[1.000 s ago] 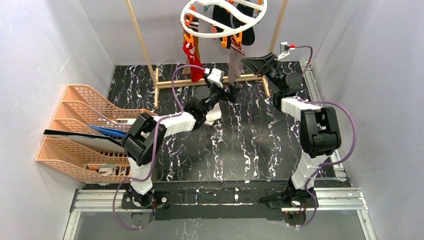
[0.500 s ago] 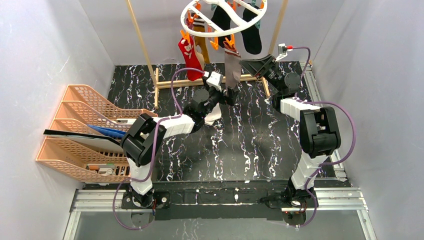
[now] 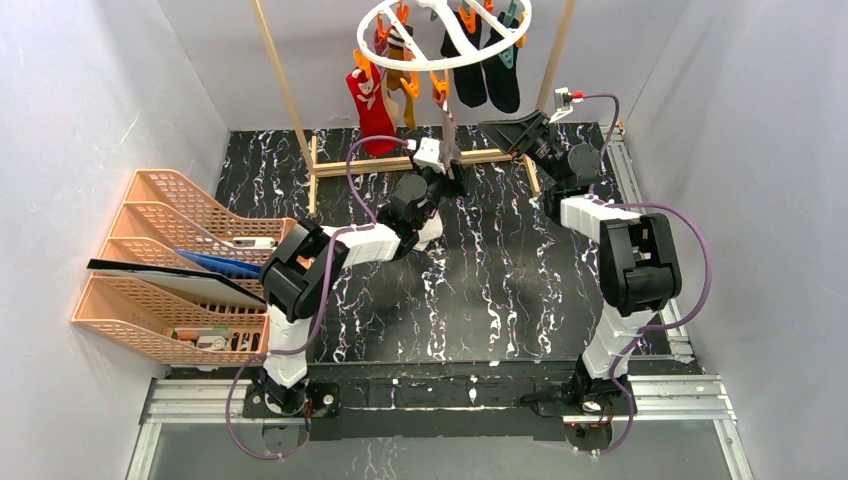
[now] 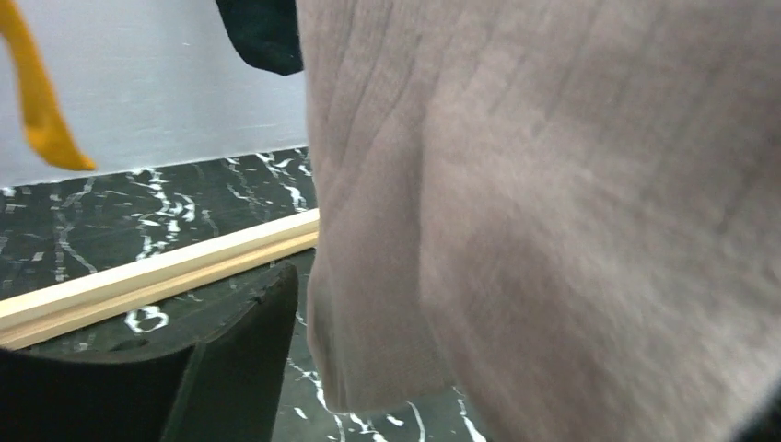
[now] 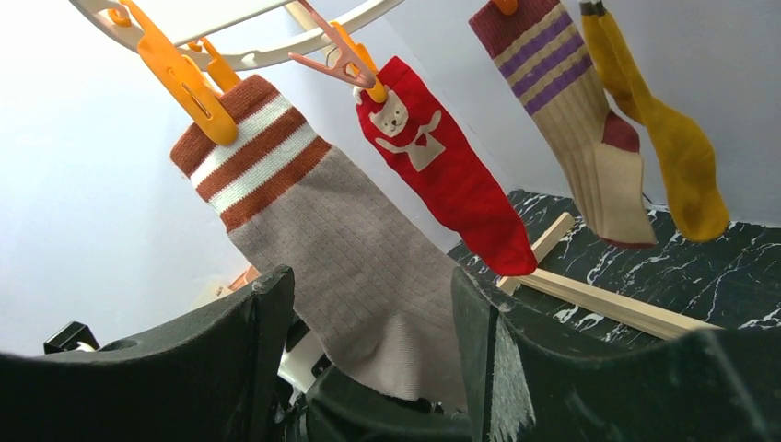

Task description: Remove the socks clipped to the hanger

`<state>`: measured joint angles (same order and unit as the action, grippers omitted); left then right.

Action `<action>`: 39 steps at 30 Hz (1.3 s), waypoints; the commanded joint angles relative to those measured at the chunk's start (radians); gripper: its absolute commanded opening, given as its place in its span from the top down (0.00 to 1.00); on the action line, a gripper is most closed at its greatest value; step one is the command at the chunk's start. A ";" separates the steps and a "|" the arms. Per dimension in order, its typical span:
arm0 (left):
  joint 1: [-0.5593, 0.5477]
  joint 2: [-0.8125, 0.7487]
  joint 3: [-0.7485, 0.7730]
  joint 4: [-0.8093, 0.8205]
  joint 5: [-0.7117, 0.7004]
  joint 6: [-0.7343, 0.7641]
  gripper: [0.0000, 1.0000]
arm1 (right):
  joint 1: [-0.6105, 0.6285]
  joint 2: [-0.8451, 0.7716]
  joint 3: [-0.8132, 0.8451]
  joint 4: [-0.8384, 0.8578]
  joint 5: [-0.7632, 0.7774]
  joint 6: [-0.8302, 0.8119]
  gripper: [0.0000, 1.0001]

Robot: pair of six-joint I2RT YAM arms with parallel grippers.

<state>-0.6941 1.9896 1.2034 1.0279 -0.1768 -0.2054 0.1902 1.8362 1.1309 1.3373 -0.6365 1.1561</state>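
The white ring hanger [image 3: 445, 35] hangs at the top with orange and teal pins. Clipped to it are a red sock [image 3: 372, 100], a mustard sock [image 3: 405, 85], black socks [image 3: 470, 60], a purple-striped beige sock [image 5: 589, 138] and a grey-beige sock with rust stripes [image 5: 350, 258]. My left gripper [image 3: 447, 165] is open. The grey-beige sock's toe [image 4: 553, 203] hangs loose between its jaws, beside the one finger that shows [image 4: 239, 359]; the other finger is hidden. My right gripper [image 3: 497, 130] is open and empty, just right of that sock, which shows between its fingers [image 5: 258, 331].
The wooden rack's base bar [image 3: 350, 165] and uprights [image 3: 285, 90] stand at the back of the black marble table [image 3: 500, 290]. Stacked orange mesh trays [image 3: 170, 250] sit at the left. Something white [image 3: 432, 228] lies under the left arm. Grey walls close both sides.
The hanger is about where it was, and the grey-beige sock's toe is between my left gripper's jaws. My left gripper has moved only slightly. The right arm has barely moved.
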 commanded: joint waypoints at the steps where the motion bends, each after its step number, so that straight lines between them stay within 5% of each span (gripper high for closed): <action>1: -0.001 -0.018 0.008 0.037 -0.160 0.025 0.45 | 0.001 -0.042 0.006 0.022 -0.015 -0.026 0.29; 3: -0.001 -0.022 -0.004 0.037 -0.159 0.040 0.61 | 0.000 -0.041 0.006 0.021 -0.017 -0.026 0.29; 5: -0.001 -0.030 -0.029 0.038 -0.164 0.039 0.91 | 0.002 -0.041 0.006 0.025 -0.018 -0.023 0.29; 8: -0.001 -0.047 -0.069 0.041 -0.143 0.032 1.00 | 0.012 -0.044 0.011 0.026 -0.025 -0.024 0.29; 26: -0.001 -0.154 -0.208 0.058 -0.085 0.029 1.00 | 0.212 -0.128 0.141 -0.233 0.066 -0.299 0.28; 33: -0.001 -0.145 -0.203 0.056 -0.092 0.025 1.00 | 0.330 -0.291 0.144 -0.611 0.368 -0.619 0.28; 39: -0.001 -0.146 -0.203 0.056 -0.096 0.023 1.00 | 0.429 -0.359 0.170 -0.766 0.695 -0.783 0.29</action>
<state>-0.6933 1.9152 1.0046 1.0687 -0.2478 -0.1833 0.5720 1.5204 1.2377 0.6979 -0.2295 0.5442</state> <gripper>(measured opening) 0.015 0.713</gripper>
